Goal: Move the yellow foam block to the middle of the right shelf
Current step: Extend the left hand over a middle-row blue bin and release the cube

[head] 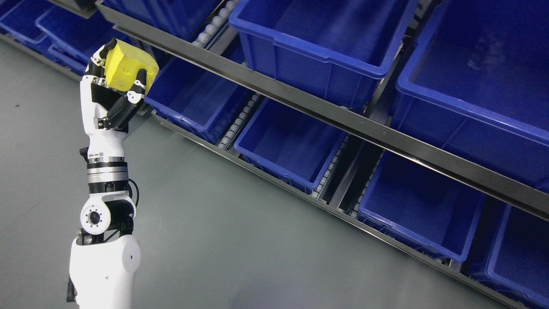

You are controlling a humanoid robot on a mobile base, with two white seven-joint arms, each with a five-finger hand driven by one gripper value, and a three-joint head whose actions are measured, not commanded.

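My left hand is raised at the upper left of the head view, its white and black fingers curled around a yellow foam block. The block is held in the air over the front edge of a lower-shelf blue bin, in front of the shelf rail. The arm rises from the bottom left corner. The right arm does not show.
A tilted shelf rack with dark metal rails crosses the picture. Large blue bins sit on the upper level, with more blue bins on the lower level over roller tracks. Grey floor fills the lower left.
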